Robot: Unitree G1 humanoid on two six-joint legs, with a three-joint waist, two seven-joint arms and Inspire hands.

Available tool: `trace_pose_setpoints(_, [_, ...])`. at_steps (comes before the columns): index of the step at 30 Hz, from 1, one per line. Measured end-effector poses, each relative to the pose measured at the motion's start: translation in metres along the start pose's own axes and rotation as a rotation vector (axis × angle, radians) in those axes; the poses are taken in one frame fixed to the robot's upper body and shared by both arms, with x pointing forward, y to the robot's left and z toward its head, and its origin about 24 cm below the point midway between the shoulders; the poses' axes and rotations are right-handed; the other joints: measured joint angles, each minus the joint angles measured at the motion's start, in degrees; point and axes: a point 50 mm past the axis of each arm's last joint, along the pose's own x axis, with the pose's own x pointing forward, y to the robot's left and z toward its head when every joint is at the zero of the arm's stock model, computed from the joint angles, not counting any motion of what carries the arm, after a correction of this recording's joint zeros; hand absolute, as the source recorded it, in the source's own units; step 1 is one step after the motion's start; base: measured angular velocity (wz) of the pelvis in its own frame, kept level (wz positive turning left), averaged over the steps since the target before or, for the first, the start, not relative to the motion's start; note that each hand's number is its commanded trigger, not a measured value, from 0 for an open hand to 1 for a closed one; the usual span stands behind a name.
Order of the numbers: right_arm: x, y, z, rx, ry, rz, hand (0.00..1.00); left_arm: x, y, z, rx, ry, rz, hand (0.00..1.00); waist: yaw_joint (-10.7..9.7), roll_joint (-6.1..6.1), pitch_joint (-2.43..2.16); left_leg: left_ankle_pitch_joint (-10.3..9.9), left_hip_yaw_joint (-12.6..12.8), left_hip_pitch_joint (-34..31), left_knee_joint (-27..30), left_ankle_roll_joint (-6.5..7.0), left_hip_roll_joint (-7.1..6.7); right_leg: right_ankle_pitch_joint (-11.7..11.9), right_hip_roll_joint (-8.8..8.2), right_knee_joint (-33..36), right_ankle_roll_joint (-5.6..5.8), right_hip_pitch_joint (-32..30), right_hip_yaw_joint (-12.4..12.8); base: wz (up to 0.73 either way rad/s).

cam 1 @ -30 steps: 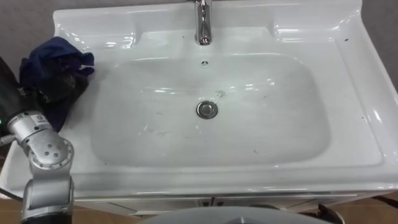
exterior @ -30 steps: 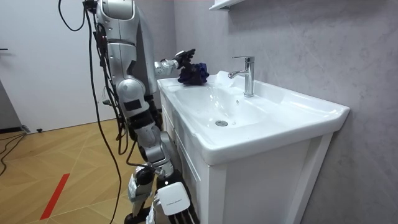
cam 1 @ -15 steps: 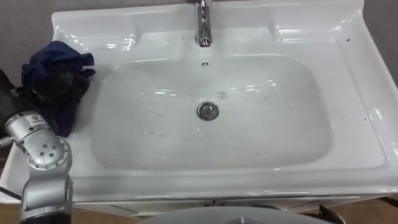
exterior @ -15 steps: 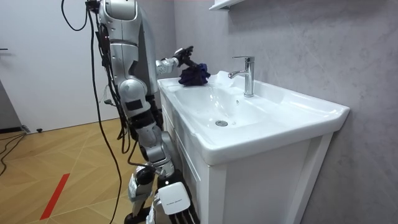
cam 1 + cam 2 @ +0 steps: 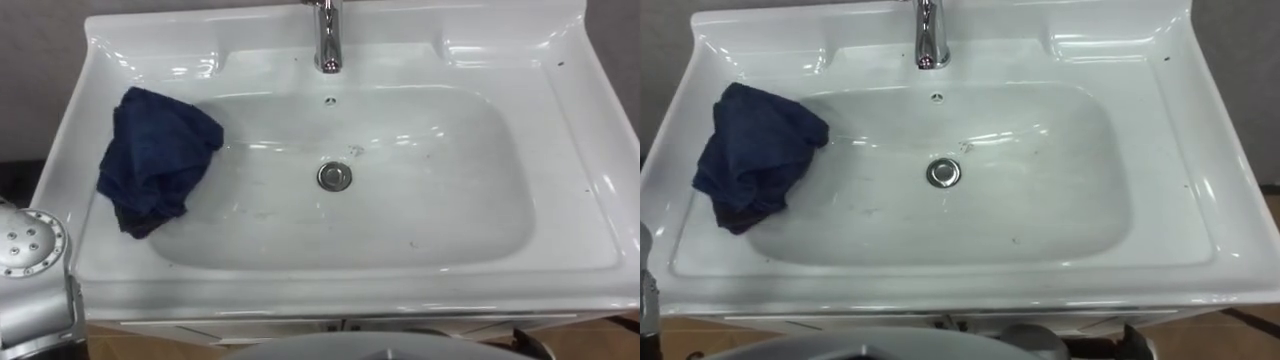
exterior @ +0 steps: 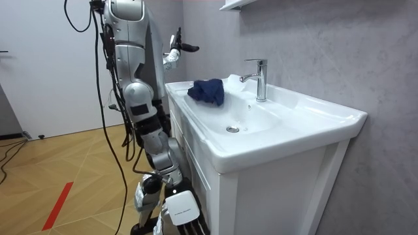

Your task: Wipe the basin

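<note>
A white ceramic basin (image 5: 575,150) takes up most of the eye view. A crumpled dark blue cloth (image 5: 155,160) lies at centre left, draped from the rim down the bowl's sloping side. A chrome tap (image 5: 327,45) is cut off by the top edge, and the drain (image 5: 334,177) sits mid-bowl. In the room view, the robot stands at the basin's front. Its left hand (image 6: 177,51), small and hard to make out, is raised above the cloth with fingers stretched out, empty.
</note>
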Motion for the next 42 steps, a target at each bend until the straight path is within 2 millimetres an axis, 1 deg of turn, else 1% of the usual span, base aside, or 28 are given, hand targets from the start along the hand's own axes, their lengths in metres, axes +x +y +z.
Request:
trace_pose_setpoints(2, [0.000, -0.001, -0.002, -0.001, 0.001, -0.003, 0.00, 0.002, 0.002, 0.005, -0.024, -0.034, 0.026, 0.00, 0.5, -0.03, -0.02, 0.0, -0.3, 0.0, 0.0, 0.00, -0.03, 0.0, -0.04, 0.1, 0.01, 0.0, 0.0, -0.02])
trace_pose_setpoints(3, [-0.001, -0.002, -0.004, -0.003, 0.003, -0.009, 0.00, 0.003, 0.003, 0.006, -0.032, -0.043, 0.039, 0.00, 0.8, -0.01, -0.01, 0.0, -0.9, 0.0, 0.1, 0.00, -0.09, -0.1, -0.09, 0.1, 0.05, 0.0, -0.2, 0.04])
trace_pose_setpoints(5, [-0.001, -0.003, -0.006, -0.022, 0.005, -0.014, 0.00, 0.003, 0.005, 0.004, -0.023, -0.038, 0.054, 0.00, 1.3, -0.04, 0.00, 0.0, -1.0, 0.1, 0.1, 0.00, -0.13, -0.3, -0.10, 0.4, 0.04, 0.0, -0.1, 0.02])
trace_pose_setpoints(6, [-0.001, -0.003, -0.008, -0.034, 0.007, -0.016, 0.00, 0.004, 0.007, 0.001, -0.015, -0.025, 0.065, 0.00, 1.7, -0.04, 0.00, 0.0, -1.0, 0.2, 0.1, 0.00, -0.14, -0.4, -0.09, 0.7, 0.00, 0.0, 0.0, -0.03])
trace_pose_setpoints(7, [-0.002, -0.004, -0.009, -0.043, 0.009, -0.021, 0.00, 0.004, 0.009, -0.003, -0.002, -0.012, 0.073, 0.00, 2.1, 0.16, 0.12, 0.0, -1.0, 0.3, 0.1, 0.00, -0.14, -0.5, -0.08, 0.8, 0.00, 0.0, 0.0, 0.00])
trace_pose_setpoints(12, [-0.002, -0.005, -0.012, -0.066, 0.012, -0.028, 0.00, 0.002, 0.019, -0.015, 0.020, 0.051, 0.119, 0.00, 2.8, 0.15, 0.06, 0.0, -1.2, 0.2, 0.1, 0.00, -0.16, -0.5, -0.10, 0.9, -0.02, -0.2, 0.0, 0.01])
trace_pose_setpoints(13, [-0.003, -0.006, -0.014, -0.071, 0.016, -0.028, 0.00, 0.002, 0.021, -0.018, 0.018, 0.073, 0.128, 0.00, 3.7, -0.02, -0.10, 0.0, -1.2, 0.2, 0.1, 0.00, -0.22, -0.6, -0.11, 1.0, -0.06, -0.6, 0.1, -0.10])
trace_pose_setpoints(14, [-0.003, -0.006, -0.015, -0.072, 0.018, -0.028, 0.00, 0.001, 0.021, -0.021, 0.024, 0.085, 0.131, 0.00, 4.1, 0.03, -0.19, 0.0, -1.2, 0.2, 0.0, 0.00, -0.23, -0.6, -0.10, 1.1, -0.07, -0.7, 0.1, -0.07])
trace_pose_setpoints(16, [-0.003, -0.007, -0.018, -0.076, 0.029, -0.023, 0.00, -0.002, 0.029, -0.037, 0.074, 0.149, 0.145, 0.00, 4.7, 0.16, -0.45, 0.0, -1.2, 0.2, 0.0, 0.00, -0.22, -0.6, -0.14, 1.0, -0.12, -0.6, -0.1, 0.00])
trace_pose_setpoints(20, [-0.003, -0.008, -0.020, -0.092, 0.047, -0.020, 0.00, -0.002, 0.049, -0.053, 0.109, 0.231, 0.208, 0.00, 5.8, 0.21, -0.49, 0.0, -1.6, -0.1, 0.0, 0.00, -0.27, -0.6, -0.87, 1.5, -0.16, -0.9, -0.8, 0.06])
trace_pose_setpoints(21, [-0.003, -0.009, -0.021, -0.102, 0.052, -0.023, 0.00, -0.002, 0.056, -0.058, 0.113, 0.266, 0.247, 0.00, 6.4, 0.18, -0.51, 0.0, -1.6, -0.1, 0.0, 0.00, -0.51, -1.0, -1.03, 2.5, -0.14, -1.4, -0.7, -0.03])
trace_pose_setpoints(22, [-0.003, -0.010, -0.022, -0.105, 0.061, -0.027, 0.00, -0.003, 0.061, -0.063, 0.108, 0.302, 0.289, 0.00, 7.1, 0.07, -0.49, 0.0, -2.2, -0.2, 0.0, 0.01, -0.92, -1.6, -1.21, 3.6, -0.04, -2.0, -0.6, 0.00])
trace_pose_setpoints(24, [-0.004, -0.011, -0.023, -0.108, 0.076, -0.035, 0.00, -0.008, 0.071, -0.073, 0.131, 0.358, 0.335, 0.00, 7.5, -0.02, -0.57, 0.2, -3.5, -0.4, 0.0, 0.28, -1.40, -1.9, -2.01, 4.0, 0.16, -2.1, -1.2, 0.16])
trace_pose_setpoints(25, [-0.004, -0.012, -0.024, -0.113, 0.086, -0.040, 0.00, -0.013, 0.078, -0.081, 0.150, 0.408, 0.357, 0.00, 8.1, -0.01, -0.59, 0.3, -3.9, -0.6, 0.0, 0.43, -1.59, -2.0, -2.21, 4.1, 0.20, -2.1, -1.7, 0.18])
trace_pose_setpoints(26, [-0.004, -0.013, -0.025, -0.115, 0.093, -0.042, 0.00, -0.017, 0.082, -0.085, 0.159, 0.436, 0.372, 0.00, 8.4, -0.01, -0.60, 0.3, -4.0, -0.7, 0.0, 0.46, -1.67, -2.0, -2.29, 4.1, 0.25, -2.2, -1.8, 0.19])
trace_pose_setpoints(28, [-0.003, -0.017, -0.026, -0.132, 0.113, -0.050, 0.00, -0.032, 0.099, -0.104, 0.217, 0.558, 0.421, 0.00, 8.8, -0.28, -0.67, 0.4, -4.8, -1.2, 0.1, 0.68, -2.17, -2.3, -3.11, 5.1, 0.57, -2.6, -2.6, 0.22])
trace_pose_setpoints(29, [-0.003, -0.018, -0.027, -0.135, 0.118, -0.051, 0.00, -0.037, 0.103, -0.108, 0.230, 0.588, 0.434, 0.00, 8.9, -0.34, -0.70, 0.4, -5.2, -1.2, 0.1, 0.68, -2.29, -2.5, -3.22, 5.3, 0.67, -2.6, -2.7, 0.21])
trace_pose_setpoints(30, [-0.003, -0.019, -0.027, -0.136, 0.130, -0.055, 0.00, -0.045, 0.110, -0.114, 0.237, 0.646, 0.470, 0.00, 9.2, -0.45, -0.75, 0.3, -5.8, -1.3, 0.0, 0.83, -2.50, -2.6, -3.31, 5.5, 0.83, -2.8, -2.5, 0.08])
trace_pose_setpoints(31, [-0.003, -0.021, -0.027, -0.133, 0.139, -0.061, 0.00, -0.056, 0.117, -0.122, 0.249, 0.712, 0.502, 0.00, 10.2, -0.24, -0.79, 0.1, -6.0, -1.3, -0.4, 1.24, -2.60, -2.6, -3.42, 5.8, 0.83, -2.9, -2.5, 0.00])
trace_pose_setpoints(32, [-0.003, -0.022, -0.027, -0.132, 0.142, -0.064, 0.00, -0.062, 0.121, -0.128, 0.266, 0.749, 0.516, 0.00, 10.5, -0.10, -0.81, 0.1, -6.2, -1.2, -0.4, 1.32, -2.67, -2.6, -3.51, 5.8, 0.80, -2.9, -2.7, 0.00])
trace_pose_setpoints(34, [-0.003, -0.023, -0.030, -0.133, 0.154, -0.066, 0.00, -0.088, 0.140, -0.144, 0.319, 0.899, 0.584, 0.00, 10.4, 0.00, -0.77, 0.1, -7.1, -1.1, -0.4, 1.42, -2.87, -2.6, -3.94, 5.9, 0.83, -2.4, -3.5, 0.14])
trace_pose_setpoints(35, [-0.003, -0.023, -0.030, -0.133, 0.157, -0.067, 0.00, -0.094, 0.145, -0.146, 0.331, 0.925, 0.595, 0.00, 10.5, -0.02, -0.76, 0.1, -7.1, -1.1, -0.4, 1.43, -2.88, -2.6, -3.96, 5.9, 0.83, -2.4, -3.5, 0.09])
trace_pose_setpoints(36, [-0.003, -0.023, -0.030, -0.131, 0.161, -0.068, 0.00, -0.107, 0.154, -0.150, 0.369, 0.969, 0.611, 0.00, 10.6, -0.05, -0.74, 0.1, -7.2, -1.2, -0.4, 1.45, -2.90, -2.6, -4.02, 5.9, 0.85, -2.4, -3.7, 0.06])
trace_pose_setpoints(37, [-0.003, -0.023, -0.031, -0.132, 0.166, -0.068, 0.00, -0.119, 0.161, -0.153, 0.417, 1.009, 0.618, 0.00, 10.6, -0.03, -0.74, 0.1, -7.5, -1.2, -0.4, 1.46, -2.89, -2.5, -4.04, 5.7, 0.86, -2.3, -3.9, 0.08])
trace_pose_setpoints(38, [-0.003, -0.023, -0.032, -0.134, 0.169, -0.067, 0.00, -0.126, 0.164, -0.154, 0.442, 1.029, 0.614, 0.00, 10.6, -0.02, -0.75, 0.1, -7.6, -1.2, -0.4, 1.46, -2.87, -2.5, -4.05, 5.6, 0.87, -2.2, -4.1, 0.10])
trace_pose_setpoints(40, [-0.004, -0.023, -0.033, -0.141, 0.178, -0.058, 0.00, -0.147, 0.172, -0.160, 0.528, 1.100, 0.548, 0.00, 10.4, 0.01, -0.72, 0.1, -8.2, -1.1, -0.5, 1.46, -2.67, -2.4, -3.86, 4.7, 0.92, -1.4, -4.5, 0.14])
trace_pose_setpoints(41, [-0.004, -0.023, -0.034, -0.142, 0.180, -0.056, 0.00, -0.152, 0.173, -0.161, 0.554, 1.115, 0.524, 0.00, 10.2, -0.01, -0.71, 0.1, -8.5, -1.1, -0.4, 1.46, -2.66, -2.3, -3.89, 4.6, 0.94, -1.2, -4.9, 0.18])
trace_pose_setpoints(42, [-0.004, -0.023, -0.035, -0.146, 0.184, -0.055, 0.00, -0.164, 0.177, -0.164, 0.624, 1.143, 0.463, 0.00, 10.0, -0.18, -0.60, 0.1, -8.8, -1.0, -0.4, 1.47, -2.69, -2.4, -3.97, 4.6, 1.02, -1.0, -5.0, 0.11])
